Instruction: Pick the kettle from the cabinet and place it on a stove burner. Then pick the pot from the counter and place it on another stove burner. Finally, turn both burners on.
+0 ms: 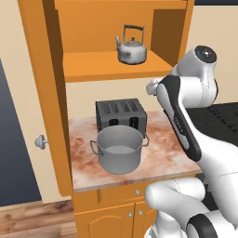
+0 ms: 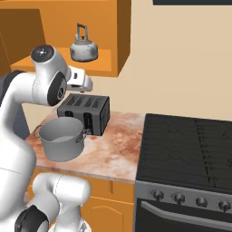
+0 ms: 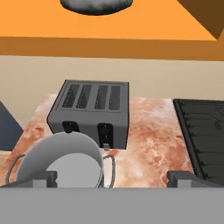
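Kettle on cabinet shelf, gripper open above counter

Kettle is sitting upright on the shelf inside the cabinet, wire handle arching up, spout pointing left in the left base view. In the hand view just its rounded underside is showing at the top edge. Nothing is touching it.

Pot is standing on the counter, near the front edge, no lid, loop handles out to both sides. Toaster is sitting just behind it, farther back toward the wall, four slots facing up. Pot and toaster are close, cannot tell whether they are touching.

Stove burners are lying to the right of the counter, black grates bare, row of knobs along the near front.

Gripper is hanging in the air over the counter, below shelf level and well apart from the kettle. Fingers are spread wide with nothing between them; pot rim and toaster front are showing past the tips in the hand view. In both base views the arm is bending up in front of the cabinet, wrist pointing toward the wall below the shelf.
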